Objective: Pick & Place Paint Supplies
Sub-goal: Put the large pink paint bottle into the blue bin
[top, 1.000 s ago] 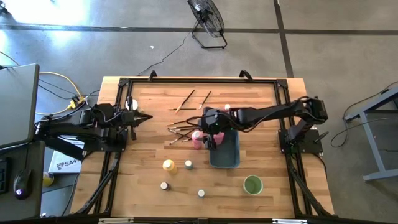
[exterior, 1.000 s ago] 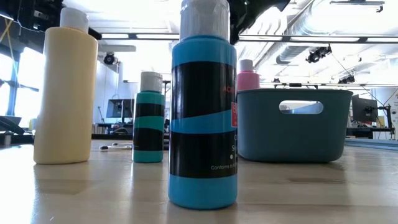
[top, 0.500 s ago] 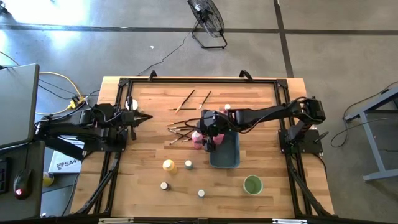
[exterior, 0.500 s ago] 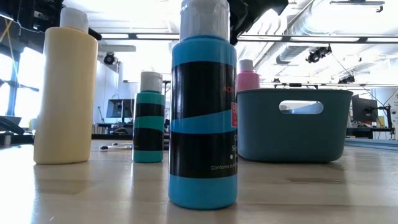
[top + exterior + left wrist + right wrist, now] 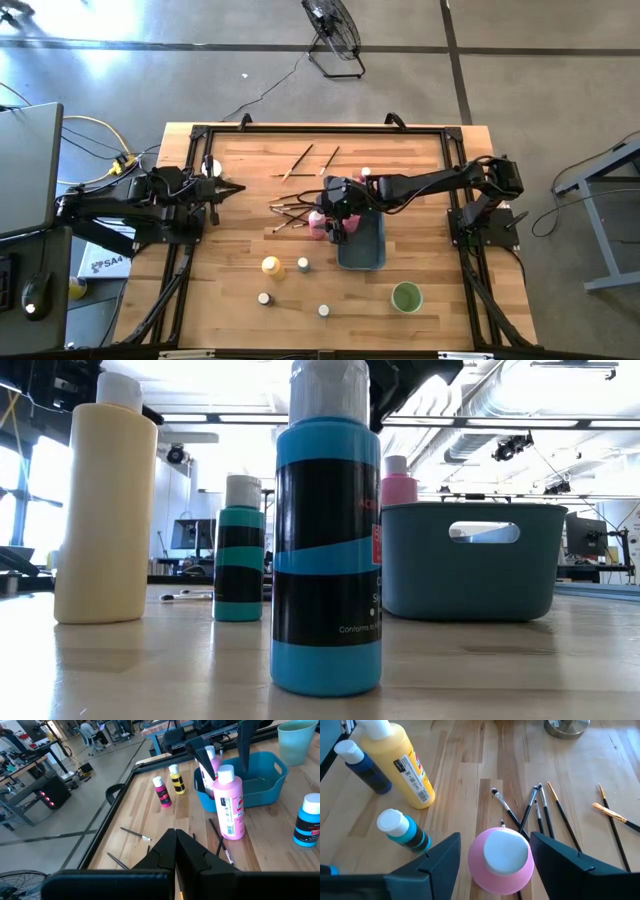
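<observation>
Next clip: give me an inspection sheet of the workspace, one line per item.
Surface: wooden table.
Job's things: pink bottle upright beside tray; yellow bottle, small jars, brushes loose on the wood.
Clutter: green cup.
Grippers: right gripper open, straddling the pink bottle's cap; left gripper shut, idle at the left edge.
Cables: yellow and black leads off the left side.
Surroundings: fan on the floor.

Pink bottle just beside tray
</observation>
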